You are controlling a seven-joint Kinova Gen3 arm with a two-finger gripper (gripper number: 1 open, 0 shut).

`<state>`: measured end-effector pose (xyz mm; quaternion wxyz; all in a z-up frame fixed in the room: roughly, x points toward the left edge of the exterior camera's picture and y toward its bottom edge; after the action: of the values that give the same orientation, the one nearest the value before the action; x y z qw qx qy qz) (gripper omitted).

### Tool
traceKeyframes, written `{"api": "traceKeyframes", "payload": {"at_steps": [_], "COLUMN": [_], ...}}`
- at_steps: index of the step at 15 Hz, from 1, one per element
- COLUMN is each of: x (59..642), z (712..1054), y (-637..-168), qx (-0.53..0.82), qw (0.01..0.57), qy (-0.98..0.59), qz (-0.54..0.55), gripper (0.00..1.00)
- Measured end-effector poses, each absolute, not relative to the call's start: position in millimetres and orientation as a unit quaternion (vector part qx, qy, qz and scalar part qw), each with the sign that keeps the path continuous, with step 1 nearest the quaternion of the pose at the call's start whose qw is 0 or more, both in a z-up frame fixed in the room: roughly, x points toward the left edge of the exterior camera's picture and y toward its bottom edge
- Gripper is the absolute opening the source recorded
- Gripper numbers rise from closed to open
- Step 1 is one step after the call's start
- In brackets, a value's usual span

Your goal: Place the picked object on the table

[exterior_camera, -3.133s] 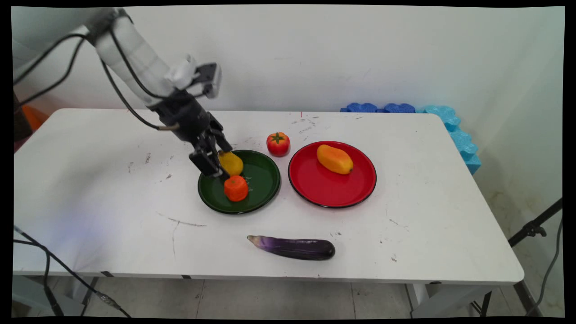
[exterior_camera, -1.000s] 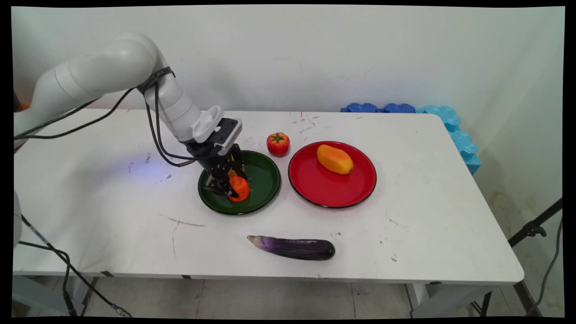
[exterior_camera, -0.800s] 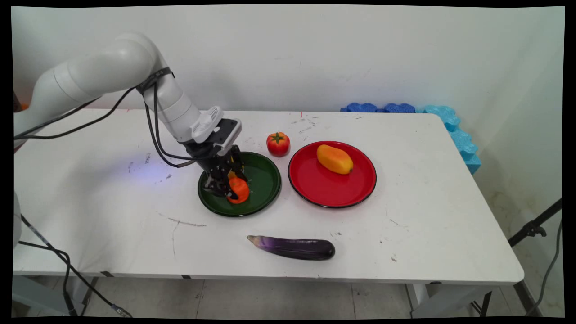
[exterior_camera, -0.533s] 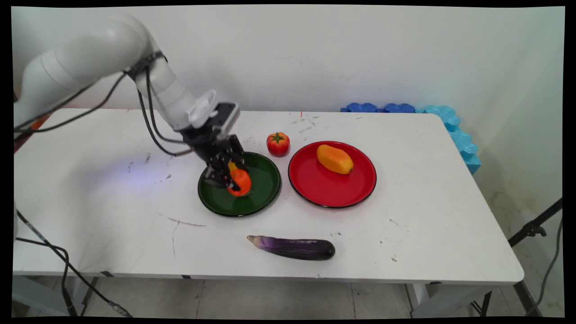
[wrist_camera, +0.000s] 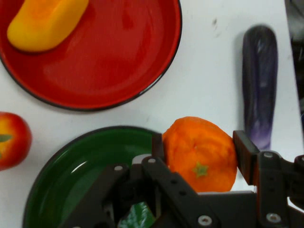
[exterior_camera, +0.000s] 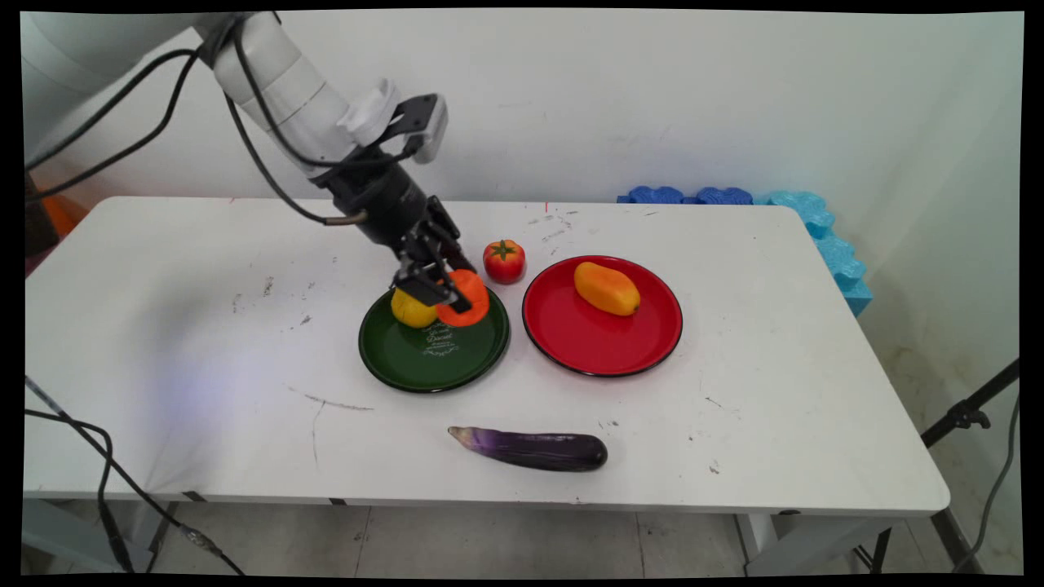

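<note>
Round orange toy fruit (wrist_camera: 202,153) with a small green star-shaped stem mark is clamped between the two black fingers (wrist_camera: 245,156) of the hand (exterior_camera: 450,292), held up off the round dark green plate (exterior_camera: 412,363), above its far right rim. Hand view shows a pad pressed on each side of the orange and the stem mark; main view hides much of that behind the linkage. Only the main view shows the yellow lemon-shaped toy fruit (exterior_camera: 411,310) lying in the green plate's far part (just beside the hand's left).

Red toy tomato (exterior_camera: 504,260) sits on the bench just behind the plates. Round red plate (exterior_camera: 603,346), right of the green one, carries an orange-yellow toy mango (exterior_camera: 606,288). Purple toy eggplant (exterior_camera: 534,448) lies near the front edge.

White scuffed bench (exterior_camera: 775,391); pale wall behind; blue foam pieces (exterior_camera: 803,216) at the far right corner.
</note>
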<state>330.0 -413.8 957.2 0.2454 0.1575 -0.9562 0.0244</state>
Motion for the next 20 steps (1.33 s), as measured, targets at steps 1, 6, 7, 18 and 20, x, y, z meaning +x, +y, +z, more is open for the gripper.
{"api": "traceKeyframes", "payload": {"at_steps": [1,6,7,18,20], "x": [324,294,289,251,248], "z": [959,940,934,860,852], "y": [-411,-396,-394,-383,-381], "qx": [0.169,0.21,0.214,0.242,0.243], "qw": [0.248,0.254,0.254,0.253,0.253], "qy": [-0.954,-0.944,-0.943,-0.936,-0.936], "qz": [0.022,0.022,0.022,0.023,0.023], "gripper": [0.0,0.0,0.0,0.0,0.0]}}
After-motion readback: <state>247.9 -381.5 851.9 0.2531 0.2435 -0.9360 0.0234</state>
